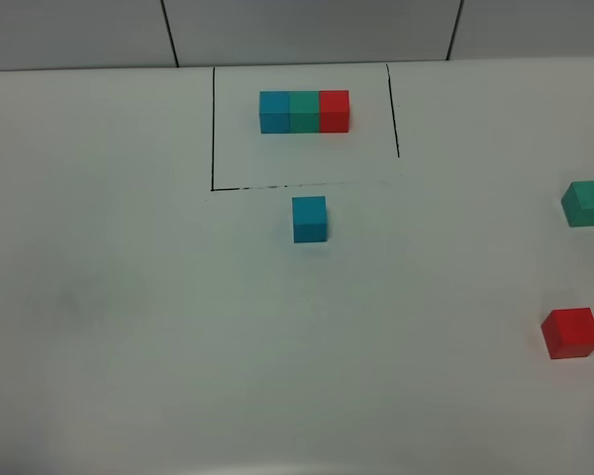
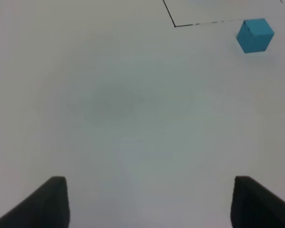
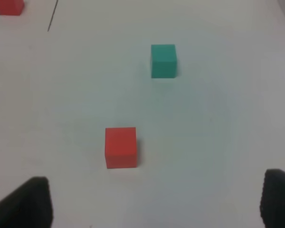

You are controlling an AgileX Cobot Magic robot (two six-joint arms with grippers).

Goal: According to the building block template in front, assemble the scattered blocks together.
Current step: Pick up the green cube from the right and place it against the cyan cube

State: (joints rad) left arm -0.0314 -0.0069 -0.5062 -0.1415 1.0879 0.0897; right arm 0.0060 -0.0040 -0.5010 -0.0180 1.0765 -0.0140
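Observation:
The building block template (image 1: pixel 304 111), a tight blue, teal-green and red row, lies at the back inside a black drawn outline (image 1: pixel 213 129). A loose blue cube (image 1: pixel 310 219) sits just in front of that outline. At the right edge rests the teal-green cube (image 1: pixel 586 203), and the red cube (image 1: pixel 571 332) lies nearer the front. Neither gripper shows in the high view. In its wrist view my left gripper (image 2: pixel 149 204) stands open over bare table, the blue cube (image 2: pixel 255 35) far ahead. My right gripper (image 3: pixel 156 204) is open too, short of the red cube (image 3: pixel 120 147) and the teal-green cube (image 3: pixel 163 61).
White tabletop (image 1: pixel 129 327) all around, meeting a tiled wall (image 1: pixel 307 30) at the back. A corner of the drawn outline (image 2: pixel 175 24) shows in the left wrist view. The template's red end (image 3: pixel 8 6) peeks into the right wrist view.

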